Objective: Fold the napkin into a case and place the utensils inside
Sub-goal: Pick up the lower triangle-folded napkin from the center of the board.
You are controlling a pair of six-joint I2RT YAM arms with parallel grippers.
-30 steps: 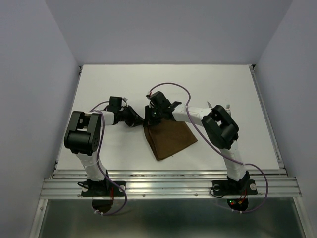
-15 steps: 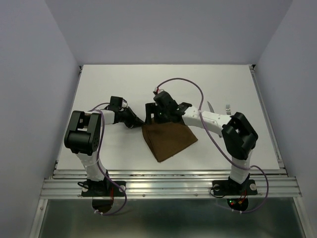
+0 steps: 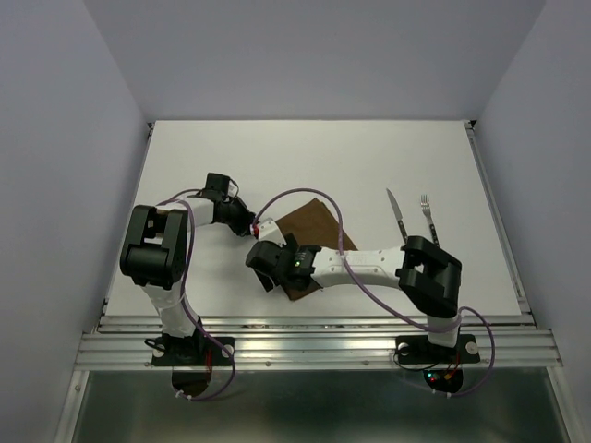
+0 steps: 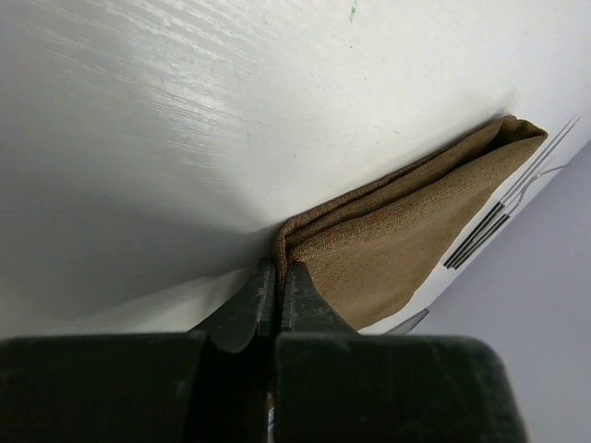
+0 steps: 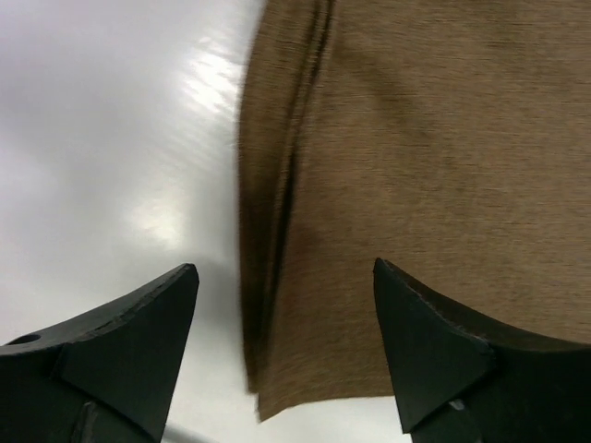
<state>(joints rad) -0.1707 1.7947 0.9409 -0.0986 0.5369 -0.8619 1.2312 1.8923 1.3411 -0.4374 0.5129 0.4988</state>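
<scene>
The brown napkin [image 3: 311,221] lies folded in layers on the white table [image 3: 203,157], partly hidden under my right arm. My left gripper [image 3: 251,226] is shut on the napkin's left corner [image 4: 280,247], jaws pinching the layered cloth [image 4: 397,231]. Above the napkin's near-left corner hovers my right gripper [image 3: 263,268], open. In the right wrist view its fingertips [image 5: 189,274] straddle the stacked fold edge of the napkin [image 5: 416,185] with nothing gripped. The knife [image 3: 397,214] and fork [image 3: 429,218] lie side by side right of the napkin. Both utensils [image 4: 480,238] show as thin lines beyond the cloth in the left wrist view.
Metal rails [image 3: 314,349] run along the table's near edge, where both arm bases stand. Grey walls [image 3: 55,138] close in the left, right and back sides. A purple cable [image 3: 343,242] loops over the right arm above the napkin.
My right gripper let go of the napkin's left corner, opened wide and swung toward the near-left corner. The cloth now reaches farther back. The left gripper finished shutting on its corner.
</scene>
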